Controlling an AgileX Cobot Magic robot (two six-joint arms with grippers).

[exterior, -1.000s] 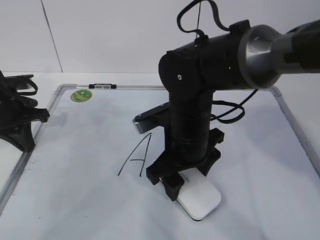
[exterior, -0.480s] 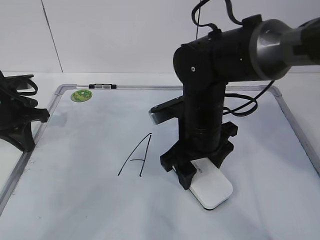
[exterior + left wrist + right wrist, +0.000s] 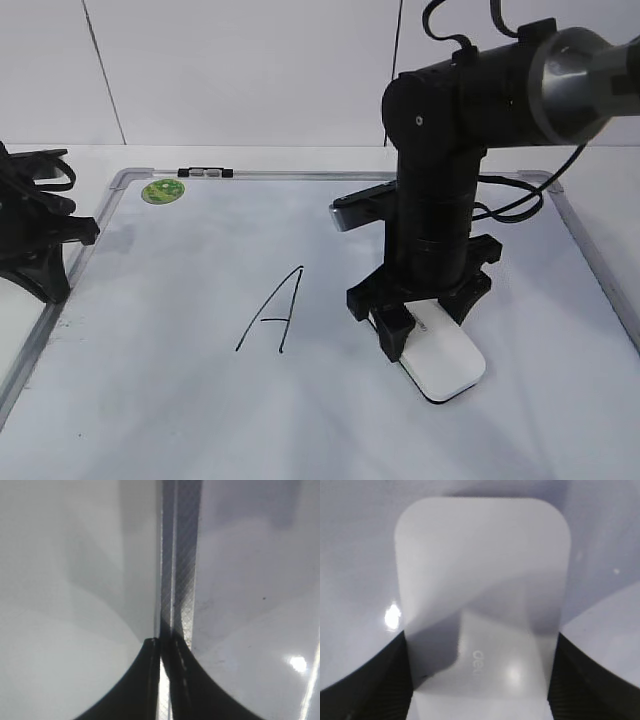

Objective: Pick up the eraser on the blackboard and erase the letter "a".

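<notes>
The blackboard is a white glossy board with a silver frame, lying flat. My right gripper points down and is shut on the white eraser, which rests on the board right of centre. In the right wrist view the eraser fills the space between the black fingers. A tall slanted capital "A" stands to the left of the eraser. No lowercase "a" shows; the arm hides part of the board. My left gripper is shut and empty over the board's left frame, its jaws together.
A round green sticker sits in the board's far left corner. A small black-and-silver clip sits on the far frame. The right frame edge runs close to the right arm's cables.
My right gripper has slid the eraser to the right across the board, away from the capital "A". The left arm has not moved.
</notes>
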